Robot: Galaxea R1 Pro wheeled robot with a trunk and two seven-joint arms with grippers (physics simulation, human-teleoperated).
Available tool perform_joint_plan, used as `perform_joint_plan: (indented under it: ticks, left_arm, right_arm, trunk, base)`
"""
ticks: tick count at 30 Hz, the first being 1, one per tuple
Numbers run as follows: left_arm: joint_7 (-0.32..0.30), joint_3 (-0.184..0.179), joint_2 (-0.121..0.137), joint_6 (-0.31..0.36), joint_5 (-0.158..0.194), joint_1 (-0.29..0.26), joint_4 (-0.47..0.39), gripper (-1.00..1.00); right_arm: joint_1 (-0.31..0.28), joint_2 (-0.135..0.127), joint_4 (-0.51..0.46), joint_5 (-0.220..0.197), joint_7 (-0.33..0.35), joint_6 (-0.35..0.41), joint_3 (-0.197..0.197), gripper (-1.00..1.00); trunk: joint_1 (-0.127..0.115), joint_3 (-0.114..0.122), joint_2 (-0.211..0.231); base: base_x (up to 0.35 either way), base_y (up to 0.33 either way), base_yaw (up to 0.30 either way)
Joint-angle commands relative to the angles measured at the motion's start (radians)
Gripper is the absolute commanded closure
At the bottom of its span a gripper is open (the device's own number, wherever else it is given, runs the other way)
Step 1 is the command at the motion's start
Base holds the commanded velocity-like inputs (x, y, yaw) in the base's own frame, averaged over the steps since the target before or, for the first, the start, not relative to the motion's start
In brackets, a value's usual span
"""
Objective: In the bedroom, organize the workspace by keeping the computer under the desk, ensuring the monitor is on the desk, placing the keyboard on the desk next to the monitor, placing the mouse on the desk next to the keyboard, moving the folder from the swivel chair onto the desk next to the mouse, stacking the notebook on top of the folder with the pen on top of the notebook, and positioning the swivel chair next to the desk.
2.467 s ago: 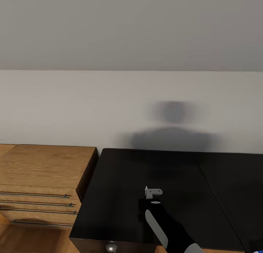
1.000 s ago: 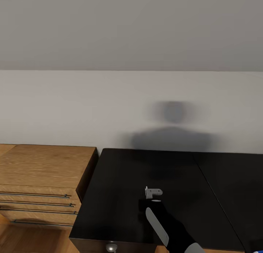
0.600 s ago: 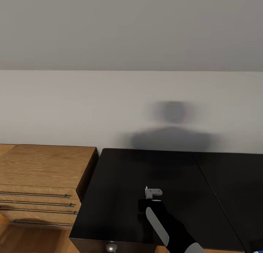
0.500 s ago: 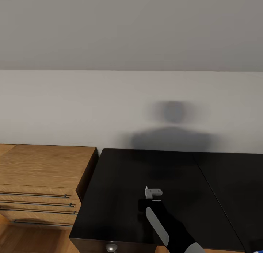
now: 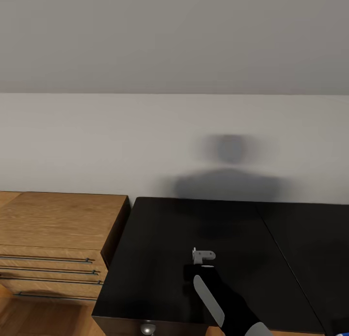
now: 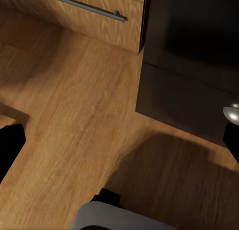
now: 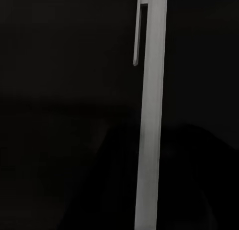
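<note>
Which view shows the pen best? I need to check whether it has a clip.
The right wrist view: the pen runs pale and long against the black desk, its clip visible near one end. I cannot make out the pen in the head or left wrist views.

Glossy black desk (image 5: pixel 165 239); grained light wooden cabinet (image 5: pixel 53 229); smooth pale pen (image 7: pixel 152 115).

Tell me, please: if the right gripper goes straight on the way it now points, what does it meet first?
Probably the slim pale pen, then the black top of the desk behind it. Their depth is unclear.

Probably home: desk (image 5: pixel 194 229), wooden drawer cabinet (image 5: pixel 53 239)
</note>
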Motion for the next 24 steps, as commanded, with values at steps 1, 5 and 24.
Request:
perform_joint_plan:
  ticks: [1, 5, 24]
  left_arm:
    - [0.010, 0.002, 0.000, -0.002, -0.011, -0.001, 0.000, -1.00]
    - [0.009, 0.002, 0.000, -0.002, -0.011, -0.001, 0.000, -1.00]
    - [0.008, 0.002, 0.000, -0.002, -0.012, -0.001, 0.000, -1.00]
  right_arm:
    - [0.000, 0.000, 0.013, -0.035, -0.011, 0.003, 0.002, 1.00]
    - [0.000, 0.000, 0.013, -0.035, -0.011, 0.003, 0.002, 1.00]
    - [0.000, 0.000, 0.014, -0.035, -0.011, 0.001, 0.002, 1.00]
  trunk:
    - [-0.004, 0.002, 0.006]
    - [-0.011, 0.008, 0.020]
    - [-0.011, 0.008, 0.020]
  base:
    - [0.000, 0.000, 0.000]
    - [0.000, 0.000, 0.000]
    - [0.000, 0.000, 0.000]
